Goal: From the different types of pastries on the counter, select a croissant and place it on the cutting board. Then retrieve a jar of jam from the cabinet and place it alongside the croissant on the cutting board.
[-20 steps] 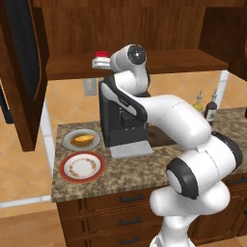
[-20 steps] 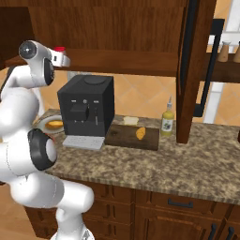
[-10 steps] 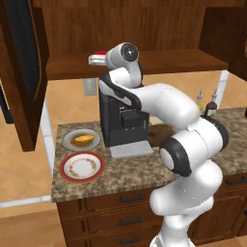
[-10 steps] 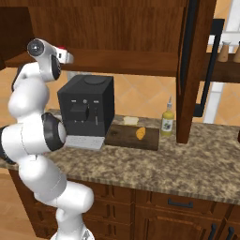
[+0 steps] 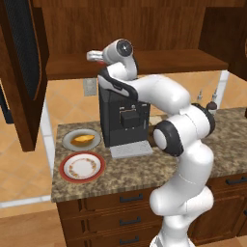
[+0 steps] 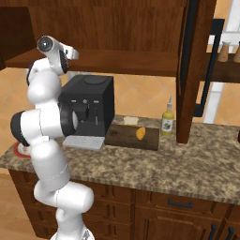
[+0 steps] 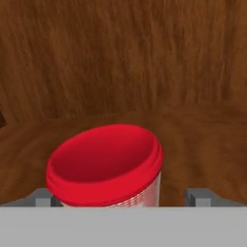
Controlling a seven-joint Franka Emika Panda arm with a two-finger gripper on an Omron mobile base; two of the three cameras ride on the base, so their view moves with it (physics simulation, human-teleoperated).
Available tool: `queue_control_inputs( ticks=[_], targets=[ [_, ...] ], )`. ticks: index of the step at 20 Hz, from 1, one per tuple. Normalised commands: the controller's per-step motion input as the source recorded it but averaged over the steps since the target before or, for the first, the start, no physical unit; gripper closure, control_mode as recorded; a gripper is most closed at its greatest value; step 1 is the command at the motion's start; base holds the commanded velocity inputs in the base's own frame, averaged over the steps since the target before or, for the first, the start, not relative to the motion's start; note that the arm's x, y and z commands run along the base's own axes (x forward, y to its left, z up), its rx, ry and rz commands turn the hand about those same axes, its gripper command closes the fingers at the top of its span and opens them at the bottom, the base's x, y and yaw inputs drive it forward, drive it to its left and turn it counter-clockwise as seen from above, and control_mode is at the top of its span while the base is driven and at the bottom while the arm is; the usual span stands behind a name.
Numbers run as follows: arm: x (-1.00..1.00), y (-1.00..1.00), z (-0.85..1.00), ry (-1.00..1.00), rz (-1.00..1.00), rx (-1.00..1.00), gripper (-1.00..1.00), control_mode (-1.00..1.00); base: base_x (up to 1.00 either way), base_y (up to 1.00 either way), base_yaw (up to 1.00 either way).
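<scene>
Croissant (image 6: 140,133) is already lying on the cutting board (image 6: 123,138). Pincer (image 7: 124,198) is sitting wide open, holding nothing, straddling the jar of jam (image 7: 107,166) on the cabinet shelf (image 5: 159,62); grasping and carrying it down are remaining.

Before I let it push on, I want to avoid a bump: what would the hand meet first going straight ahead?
The jam jar. It sits close in front of the open hand, between the fingertips, on the cabinet shelf. Beyond it is the cabinet's back wall, though depth is unclear.

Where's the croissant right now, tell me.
In the right base view the croissant lies on the cutting board, right of the coffee machine and left of the yellow bottle.
</scene>
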Motion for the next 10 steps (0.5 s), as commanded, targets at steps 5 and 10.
queue_control_inputs(
  ticks=[5, 10],
  targets=[
    [0.05, 0.11, 0.00, 0.00, 0.00, 0.00, -1.00, -1.00, 0.00, 0.00, 0.00],
    [0.00, 0.20, -0.01, 0.00, 0.00, 0.00, 1.00, -1.00, 0.00, 0.00, 0.00]
  ],
)
